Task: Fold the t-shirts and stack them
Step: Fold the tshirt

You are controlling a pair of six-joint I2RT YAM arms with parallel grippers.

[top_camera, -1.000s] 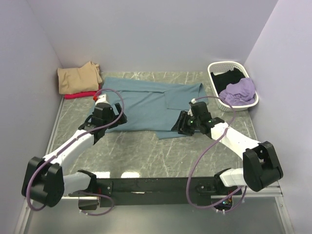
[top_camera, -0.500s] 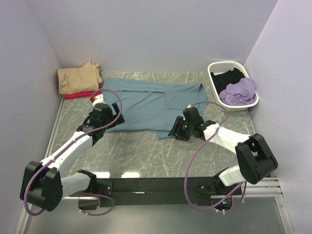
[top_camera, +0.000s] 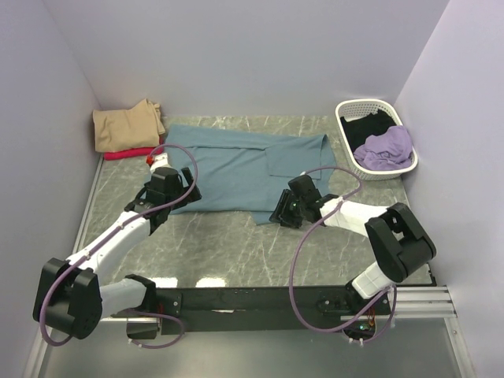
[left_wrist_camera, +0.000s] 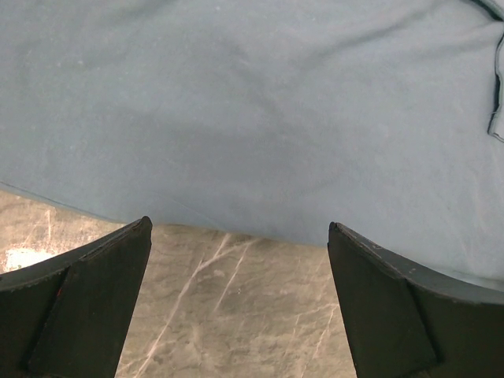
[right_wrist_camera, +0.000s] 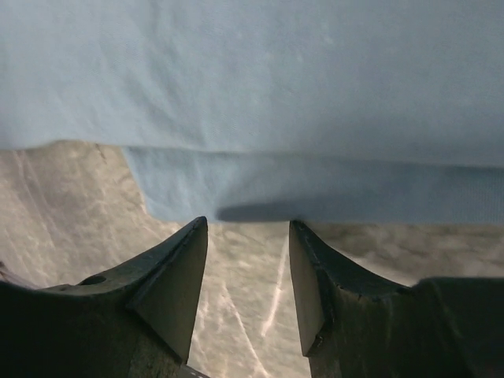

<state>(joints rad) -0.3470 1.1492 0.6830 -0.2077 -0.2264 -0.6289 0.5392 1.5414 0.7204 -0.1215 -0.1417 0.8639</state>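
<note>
Far on my left, in the back corner, a tan t-shirt [top_camera: 124,126] sits folded on top of a red t-shirt [top_camera: 126,154]. My left gripper [left_wrist_camera: 240,232] is low over the table [top_camera: 228,248], at the left near edge of the big teal-blue t-shirt [top_camera: 236,169]. Its jaws are spread wide and nothing is in them. Between them I see gray marble, and the shirt's hem is just ahead. The teal-blue t-shirt lies flat across the middle of the table, with its right side folded over on itself. My right gripper [right_wrist_camera: 246,224] is down at the shirt's near right corner. Its jaws are part way apart and hold nothing. Their tips are right at the edge of the cloth, where one layer pokes out from under another. Far on my right a white basket [top_camera: 362,103] stands by the wall. A black t-shirt [top_camera: 364,126] and a lilac t-shirt [top_camera: 386,147] lie in it.
</note>
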